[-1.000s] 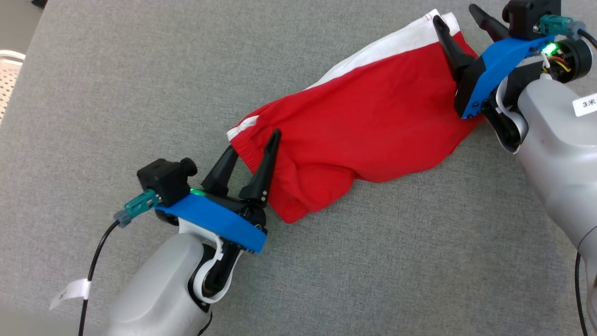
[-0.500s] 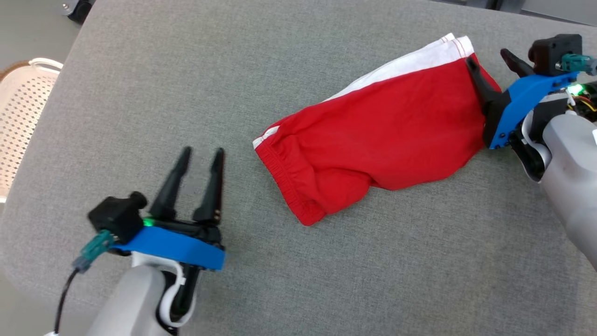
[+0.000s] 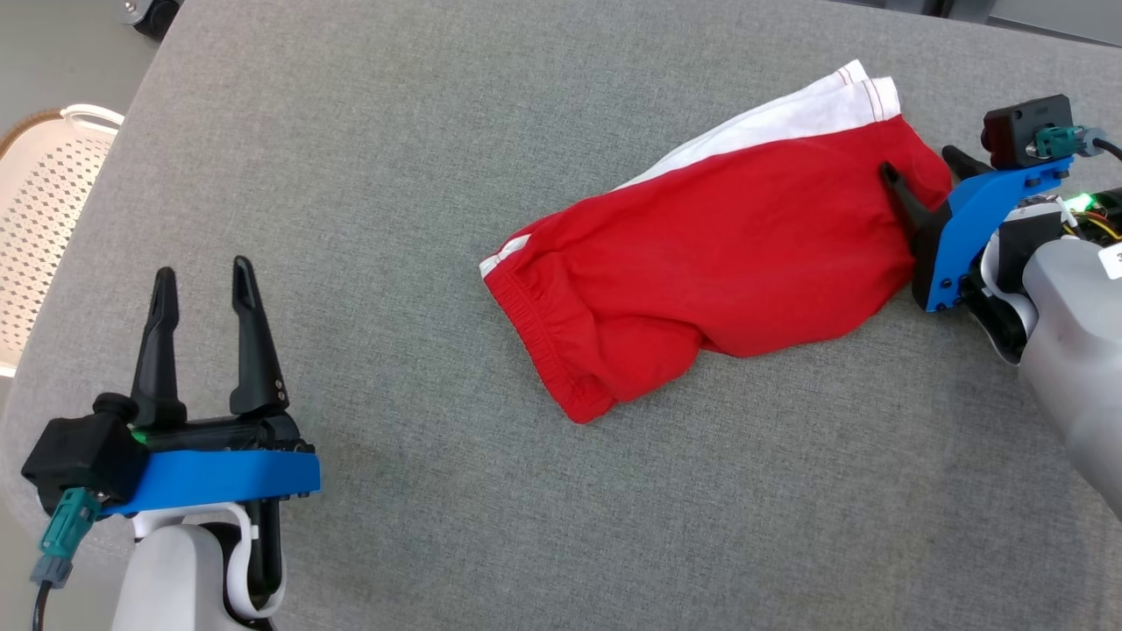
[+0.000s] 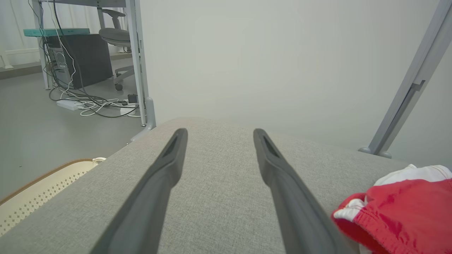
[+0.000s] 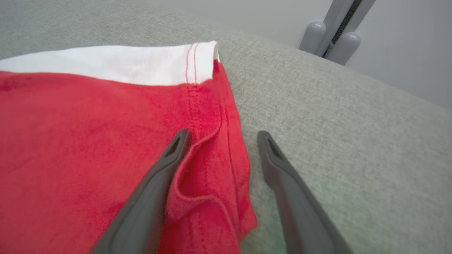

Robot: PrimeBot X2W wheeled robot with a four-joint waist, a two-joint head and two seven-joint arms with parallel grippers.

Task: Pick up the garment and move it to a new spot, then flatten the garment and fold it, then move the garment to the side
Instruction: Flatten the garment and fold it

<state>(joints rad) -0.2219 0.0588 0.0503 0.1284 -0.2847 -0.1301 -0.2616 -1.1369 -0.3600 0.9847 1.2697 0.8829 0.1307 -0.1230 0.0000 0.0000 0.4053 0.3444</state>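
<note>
Right gripper (image 3: pixel 918 159), jaws wide, straddles the garment (image 3: pixel 701 254) hem; left gripper (image 3: pixel 202 268) gapes empty near the table (image 3: pixel 351 175) edge

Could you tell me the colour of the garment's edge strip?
White strip on the red garment; clearest in the right wrist view.

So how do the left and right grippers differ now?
The left gripper hangs over bare grey upholstery, away from the red shorts with a white band; the right gripper has their hem between its jaws. Left points up the head view, right slants leftward. Both are open.
</note>
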